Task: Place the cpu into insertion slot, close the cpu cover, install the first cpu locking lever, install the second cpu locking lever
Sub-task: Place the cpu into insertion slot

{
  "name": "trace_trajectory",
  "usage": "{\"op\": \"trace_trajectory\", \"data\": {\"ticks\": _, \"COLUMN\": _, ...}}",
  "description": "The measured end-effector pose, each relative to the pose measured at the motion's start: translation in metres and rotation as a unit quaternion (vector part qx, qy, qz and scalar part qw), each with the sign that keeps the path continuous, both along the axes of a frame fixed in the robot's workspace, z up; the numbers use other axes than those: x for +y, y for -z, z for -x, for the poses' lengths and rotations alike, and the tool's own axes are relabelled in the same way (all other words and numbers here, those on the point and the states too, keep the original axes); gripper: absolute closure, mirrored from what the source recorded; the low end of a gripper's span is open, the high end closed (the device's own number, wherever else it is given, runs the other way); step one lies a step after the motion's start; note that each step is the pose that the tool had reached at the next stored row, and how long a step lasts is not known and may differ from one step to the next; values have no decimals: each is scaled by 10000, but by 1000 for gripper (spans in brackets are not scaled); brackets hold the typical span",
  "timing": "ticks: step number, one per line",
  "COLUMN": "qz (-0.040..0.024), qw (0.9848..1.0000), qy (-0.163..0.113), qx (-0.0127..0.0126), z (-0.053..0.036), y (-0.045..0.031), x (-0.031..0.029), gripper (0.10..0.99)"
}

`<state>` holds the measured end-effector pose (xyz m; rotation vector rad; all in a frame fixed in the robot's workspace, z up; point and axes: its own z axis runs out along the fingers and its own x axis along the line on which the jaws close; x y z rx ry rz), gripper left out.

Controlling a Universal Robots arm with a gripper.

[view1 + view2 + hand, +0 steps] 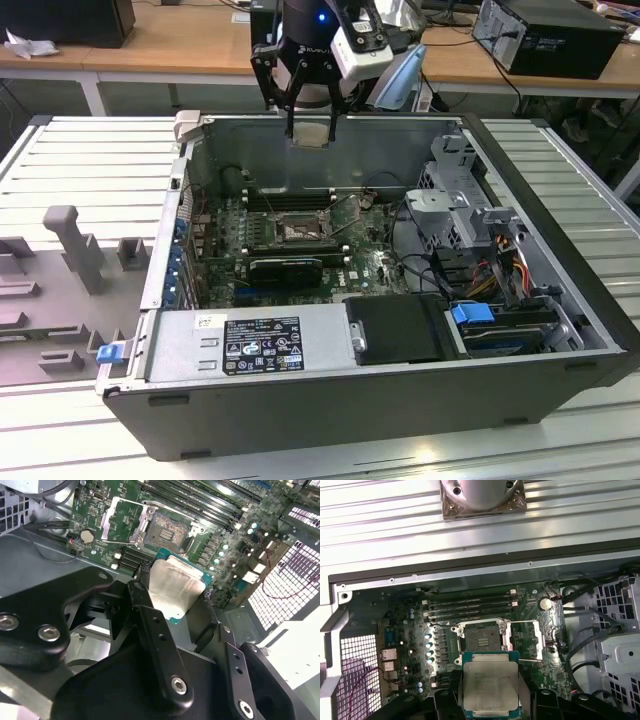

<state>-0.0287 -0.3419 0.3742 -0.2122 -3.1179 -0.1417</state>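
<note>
My gripper (311, 128) hangs above the inside of the open computer case (330, 400), shut on the cpu (312, 136). The cpu is a silver-topped square chip with a green edge, held by two opposite sides in both wrist views (175, 587) (490, 682). Lower down on the green board lies the insertion slot (300, 230) (167, 527) (481, 640), a bare black square socket. The cpu cover (122, 520) (526, 636) is swung open beside the socket. The cpu is well above the slot and apart from it.
Long memory slots (470, 607) run beside the socket. A black card (285, 267) sits on its near side in the exterior view. The power supply (250, 340), a drive cage (450, 200) and loose cables (500, 260) crowd the case. A grey fixture (75, 245) stands outside it.
</note>
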Motion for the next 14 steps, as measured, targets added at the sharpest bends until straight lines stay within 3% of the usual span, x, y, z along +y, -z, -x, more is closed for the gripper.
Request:
{"op": "trace_trajectory", "data": {"ticks": 11, "qz": 0, "qw": 9995, "qy": 323, "qx": 0, "z": 0, "y": 1, "x": 0, "gripper": 553}}
{"op": "trace_trajectory", "data": {"ticks": 14, "qz": 1, "qw": 9975, "qy": 705, "qx": 0, "z": 0, "y": 3, "x": 0, "gripper": 553}}
